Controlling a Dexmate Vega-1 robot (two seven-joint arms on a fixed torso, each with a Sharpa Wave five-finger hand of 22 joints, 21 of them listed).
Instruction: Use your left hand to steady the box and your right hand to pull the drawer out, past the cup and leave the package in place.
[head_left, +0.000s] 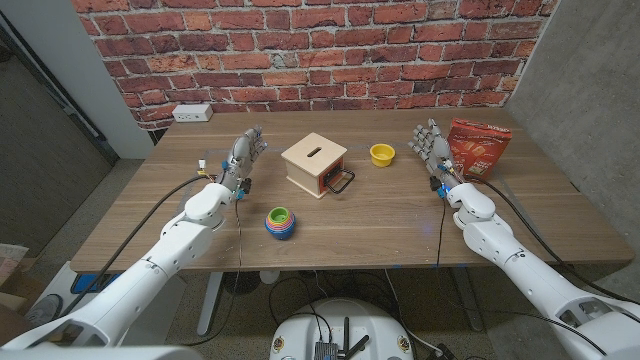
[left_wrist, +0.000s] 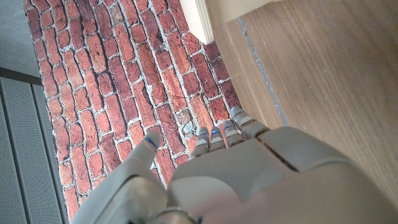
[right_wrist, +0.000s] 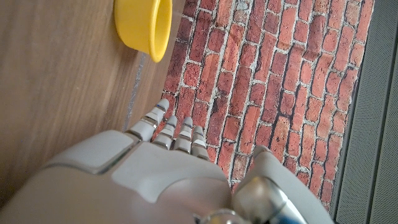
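A pale wooden box with a slot in its top sits mid-table, and a black wire drawer handle juts from its near right face. The yellow cup stands to the right of the box and also appears in the right wrist view. A red package stands at the far right. My left hand is left of the box, apart from it, fingers straight and empty. My right hand is between the cup and the package, touching neither, fingers extended. Each wrist view looks along its own hand's palm, left and right.
A stack of coloured rings stands near the front, ahead of the box. A white power strip lies at the table's back left by the brick wall. A corner of the box shows in the left wrist view.
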